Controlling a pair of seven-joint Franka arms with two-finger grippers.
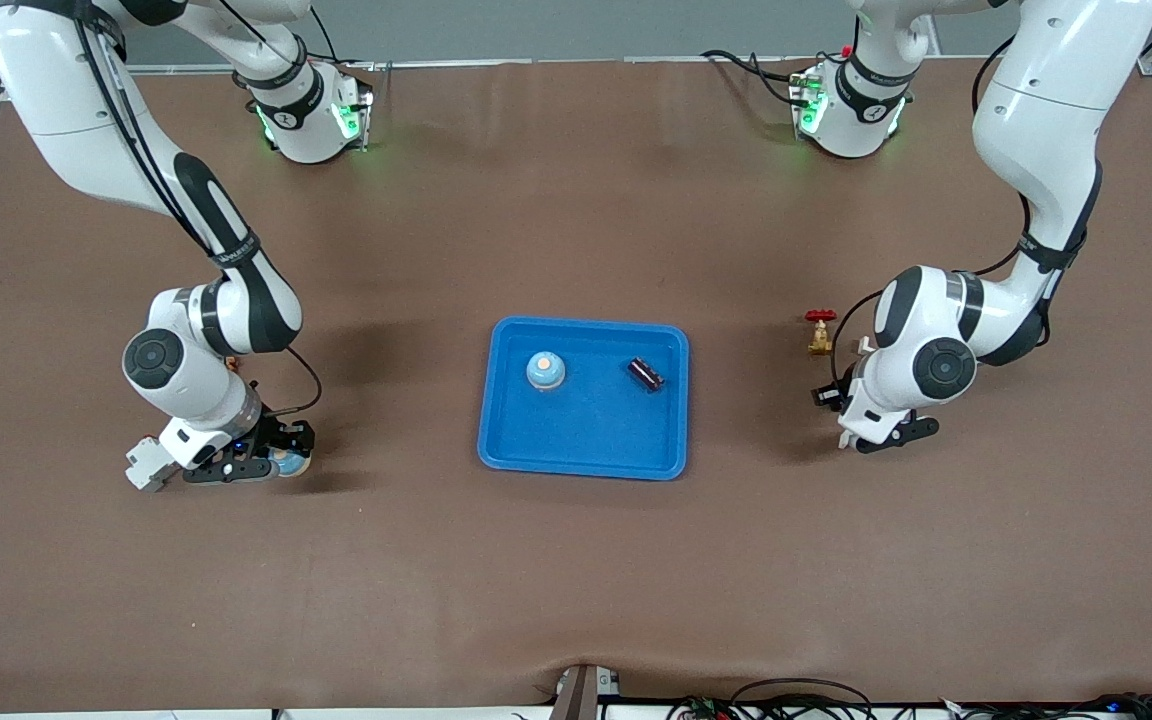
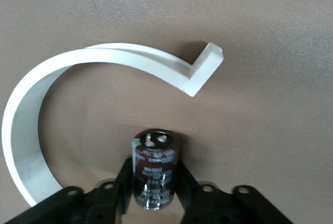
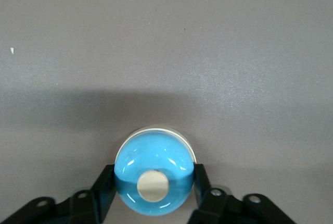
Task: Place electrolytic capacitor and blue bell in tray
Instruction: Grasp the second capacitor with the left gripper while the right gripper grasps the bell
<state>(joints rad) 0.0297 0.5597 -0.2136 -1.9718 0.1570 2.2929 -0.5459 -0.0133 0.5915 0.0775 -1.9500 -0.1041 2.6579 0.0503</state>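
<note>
The blue tray (image 1: 536, 440) lies mid-table with a blue bell (image 1: 544, 370) and a dark capacitor (image 1: 647, 374) in it. My right gripper (image 1: 286, 462) is low at the table toward the right arm's end, closing on a second blue bell (image 3: 154, 174), which rests on the mat. My left gripper (image 1: 826, 396) is low at the table toward the left arm's end, closing on a second dark electrolytic capacitor (image 2: 154, 169) that lies on its side. This capacitor is hidden by the arm in the front view.
A curved white strip (image 2: 31, 104) lies on the mat right beside the left gripper's capacitor. A small brass valve with a red handle (image 1: 820, 332) stands next to the left arm's wrist, farther from the front camera than the gripper.
</note>
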